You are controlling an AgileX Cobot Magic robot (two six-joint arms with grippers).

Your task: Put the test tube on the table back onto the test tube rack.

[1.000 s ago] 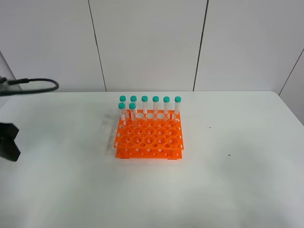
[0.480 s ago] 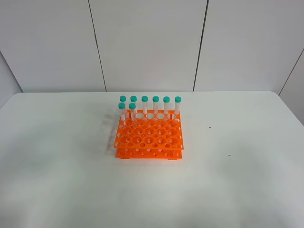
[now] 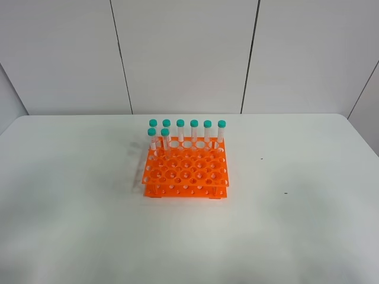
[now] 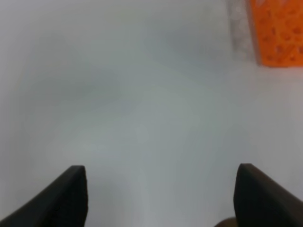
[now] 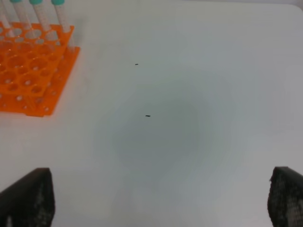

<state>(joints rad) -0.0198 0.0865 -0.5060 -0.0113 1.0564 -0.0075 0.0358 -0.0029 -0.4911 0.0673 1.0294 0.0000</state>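
- Exterior high view: an orange test tube rack [image 3: 186, 172] stands near the middle of the white counter [image 3: 296, 225], in front of a pale panelled wall [image 3: 183, 53]. Eight teal-capped test tubes stand upright in it: six in the far row, from the leftmost [image 3: 153, 129] to the rightmost [image 3: 221, 131], and two more just in front at the left end [image 3: 152, 138] [image 3: 165, 138]. No tube lies loose on the counter, and neither arm shows here.
- Left wrist view: the left claw [image 4: 161, 196] hangs released over bare counter [image 4: 142, 109], its two dark fingers [image 4: 61, 198] standing wide apart with nothing between them. A corner of the orange rack [image 4: 277, 30] shows well away from the fingers; the picture is blurred.
- Right wrist view: the right claw [image 5: 158, 203] is also released, its fingers [image 5: 28, 198] spread wide and holding nothing. The rack [image 5: 31, 68] sits well apart from them, with the lower parts of three capped tubes [image 5: 61, 19] visible along its far edge. Two small dark specks [image 5: 147, 116] mark the counter [image 5: 213, 71].
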